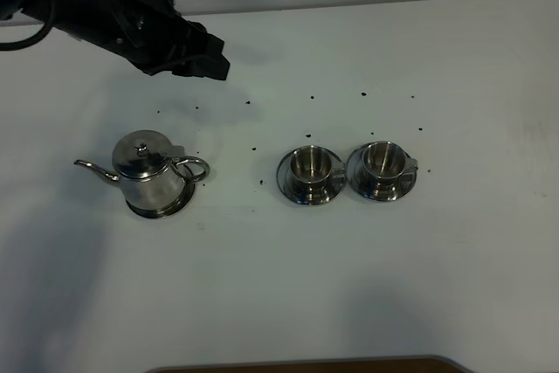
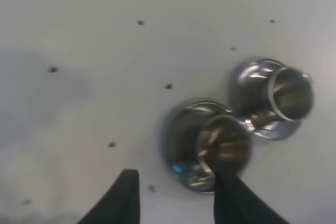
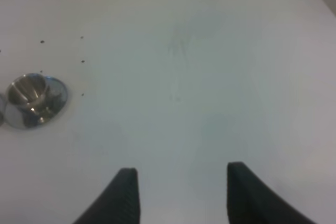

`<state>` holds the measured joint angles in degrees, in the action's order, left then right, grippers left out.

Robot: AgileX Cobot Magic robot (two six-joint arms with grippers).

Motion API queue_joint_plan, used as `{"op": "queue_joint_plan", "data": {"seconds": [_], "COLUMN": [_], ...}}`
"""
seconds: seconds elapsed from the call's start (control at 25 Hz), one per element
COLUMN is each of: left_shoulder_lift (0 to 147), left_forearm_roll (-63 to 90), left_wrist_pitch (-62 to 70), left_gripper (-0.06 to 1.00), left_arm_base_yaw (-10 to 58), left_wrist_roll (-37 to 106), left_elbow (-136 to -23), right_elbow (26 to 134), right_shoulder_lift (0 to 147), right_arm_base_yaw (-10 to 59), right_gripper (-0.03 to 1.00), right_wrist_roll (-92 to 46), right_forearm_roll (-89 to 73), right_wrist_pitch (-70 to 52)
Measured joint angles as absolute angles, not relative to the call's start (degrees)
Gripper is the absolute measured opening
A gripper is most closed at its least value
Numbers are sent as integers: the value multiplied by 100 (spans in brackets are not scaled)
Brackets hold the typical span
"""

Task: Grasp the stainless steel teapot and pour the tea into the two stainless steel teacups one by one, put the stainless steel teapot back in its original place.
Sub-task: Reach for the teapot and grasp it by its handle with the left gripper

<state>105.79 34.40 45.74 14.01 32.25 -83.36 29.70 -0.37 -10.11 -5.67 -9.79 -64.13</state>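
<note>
Fingers (image 2: 125,199) of L gripper (image 2: 176,203) spread apart, empty, hovering above table (image 1: 279,286) behind teapot (image 1: 150,176), well apart from it. R gripper (image 3: 181,198) also spread, empty. Teapot upright on its saucer (image 1: 180,207), lid on; two teacups (image 1: 313,166) (image 1: 383,162) side by side nearby, each on own plate.

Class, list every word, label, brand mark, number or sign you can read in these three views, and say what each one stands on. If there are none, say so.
None: no readable text in any view.
Teapot: plain polished steel, no mark visible.
Two teacups: no mark visible; blurred in the wrist views.
Table: only small dark specks, not characters.
</note>
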Motion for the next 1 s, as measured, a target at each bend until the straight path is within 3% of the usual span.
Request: {"op": "queue_joint_plan", "data": {"seconds": [0.24, 0.52, 1.0], "left_shoulder_lift": [10674, 11068, 11884], "left_forearm_roll": [3371, 1781, -285], "left_wrist_pitch": [4451, 4681, 6066], "left_gripper": [39, 39, 38], "left_arm_base_yaw": [2259, 3046, 3191], "left_wrist_roll": [2987, 1268, -489], "left_elbow": [-8360, -9189, -10455], "right_elbow": [2970, 2970, 2970], "right_shoulder_lift": [-37, -37, -37], "right_arm_base_yaw": [-1011, -1011, -1011], "right_gripper": [39, 39, 39], "right_wrist_roll": [-567, -567, -567], "right_forearm_roll": [-979, -979, -985], "right_wrist_pitch": [-6413, -6413, -6413]}}
